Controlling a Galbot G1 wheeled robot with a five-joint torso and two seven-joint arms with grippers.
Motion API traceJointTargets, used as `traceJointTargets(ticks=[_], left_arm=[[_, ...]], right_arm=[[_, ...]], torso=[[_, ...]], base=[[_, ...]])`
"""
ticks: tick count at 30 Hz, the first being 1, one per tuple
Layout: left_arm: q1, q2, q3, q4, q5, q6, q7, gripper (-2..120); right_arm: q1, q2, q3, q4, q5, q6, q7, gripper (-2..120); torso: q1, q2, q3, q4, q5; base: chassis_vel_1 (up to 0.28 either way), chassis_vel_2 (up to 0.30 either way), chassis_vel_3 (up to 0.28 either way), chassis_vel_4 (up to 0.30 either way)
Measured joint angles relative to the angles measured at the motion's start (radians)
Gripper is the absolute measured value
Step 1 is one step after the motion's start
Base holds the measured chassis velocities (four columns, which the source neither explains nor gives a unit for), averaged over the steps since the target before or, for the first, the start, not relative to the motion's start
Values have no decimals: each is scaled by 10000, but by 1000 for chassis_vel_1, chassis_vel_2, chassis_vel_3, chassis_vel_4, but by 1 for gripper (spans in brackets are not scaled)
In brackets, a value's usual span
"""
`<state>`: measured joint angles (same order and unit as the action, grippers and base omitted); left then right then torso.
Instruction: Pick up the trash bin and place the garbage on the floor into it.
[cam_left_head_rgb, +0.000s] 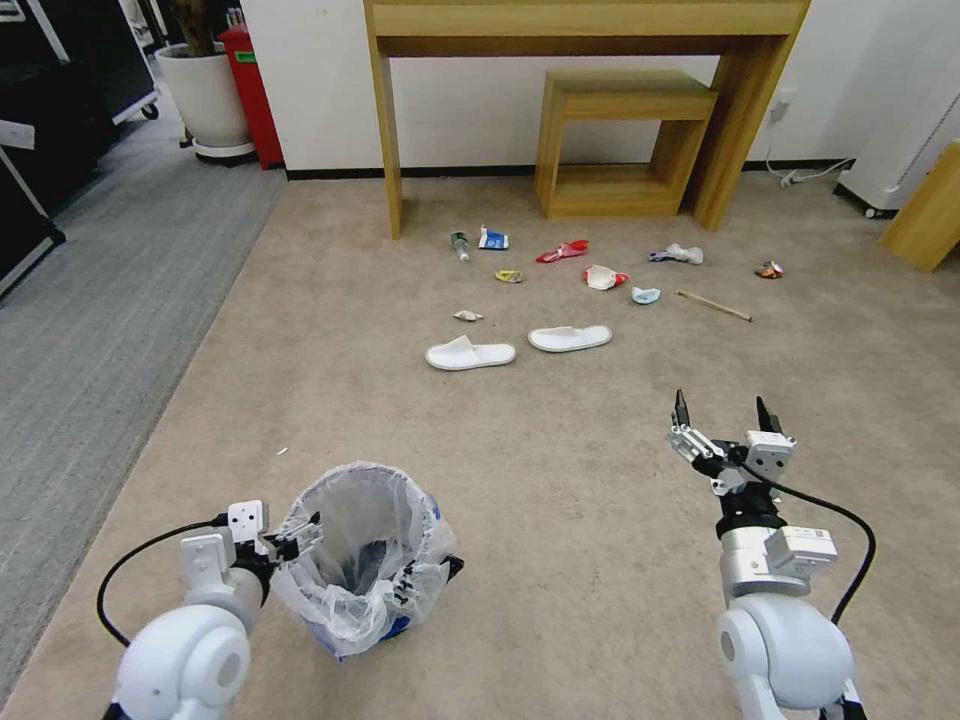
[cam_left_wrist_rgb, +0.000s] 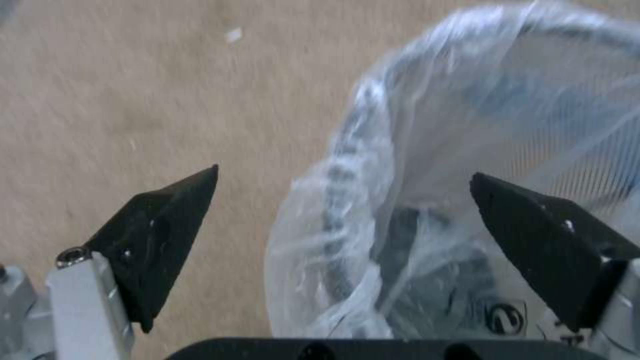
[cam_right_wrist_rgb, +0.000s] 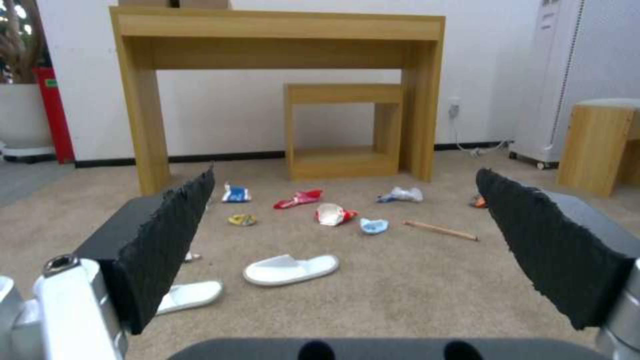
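A two-armed wheeled robot is facing a littered room, its left end effector (cam_left_head_rgb: 300, 535) sitting at the near rim of the trash bin (cam_left_head_rgb: 365, 555) with jaws spread wide. In the left wrist view, one finger (cam_left_wrist_rgb: 157, 240) is hanging outside the bin wall over the floor (cam_left_head_rgb: 560, 480) and the other (cam_left_wrist_rgb: 547, 240) over the bin's mouth, so the rim is lying between them, not yet pinched. The right end effector (cam_left_head_rgb: 722, 412) is hovering well off to the right above bare carpet, jaws likewise parted and holding nothing.

The bin is standing upright on the beige carpet just ahead of the robot, its crinkly plastic liner (cam_left_wrist_rgb: 427, 150) billowing over the edge. It is looking light and thin-walled, and the loose bag is likely to be slippery; a grip taking rim and liner together on the stiff wall seems safer than one on film alone, which could slide or tear.

The garbage (cam_left_head_rgb: 605, 277) is lying scattered well beyond, near a wooden console and stool: red wrappers, a blue-white carton (cam_left_head_rgb: 492, 238), a small bottle (cam_left_head_rgb: 460, 245), a wooden stick (cam_left_head_rgb: 713, 306) and two white slippers (cam_left_head_rgb: 470, 353). Most of it is appearing soft, flat and featherweight, calling for low pinches at the carpet.
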<state>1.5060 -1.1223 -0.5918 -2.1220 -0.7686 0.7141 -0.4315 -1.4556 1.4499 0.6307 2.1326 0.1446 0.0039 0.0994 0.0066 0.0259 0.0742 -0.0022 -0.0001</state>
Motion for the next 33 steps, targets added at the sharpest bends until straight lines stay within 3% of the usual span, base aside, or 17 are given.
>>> traceJointTargets(ticks=[11, 21, 27, 33], left_arm=[[-488, 369, 527, 991, -1062, 205, -526, 100], [-751, 493, 726, 1331, -1163, 168, -677, 99], [-782, 510, 796, 1350, -1263, 159, -775, 86], [-691, 591, 897, 1231, -1312, 156, -802, 60]], right_arm=[[-76, 40, 106, -6, -61, 25, -5, 100], [41, 95, 129, -170, -142, 49, -6, 100], [131, 136, 112, -275, -152, 111, -9, 100], [169, 161, 97, -290, -158, 146, -21, 100]], torso=[[0, 0, 0, -1, 1], [0, 1, -1, 1, 8], [-1, 2, -2, 2, 6], [0, 1, 0, 0, 1]], base=[[0, 0, 0, 0], [0, 0, 0, 0], [0, 0, 0, 0], [0, 0, 0, 0]])
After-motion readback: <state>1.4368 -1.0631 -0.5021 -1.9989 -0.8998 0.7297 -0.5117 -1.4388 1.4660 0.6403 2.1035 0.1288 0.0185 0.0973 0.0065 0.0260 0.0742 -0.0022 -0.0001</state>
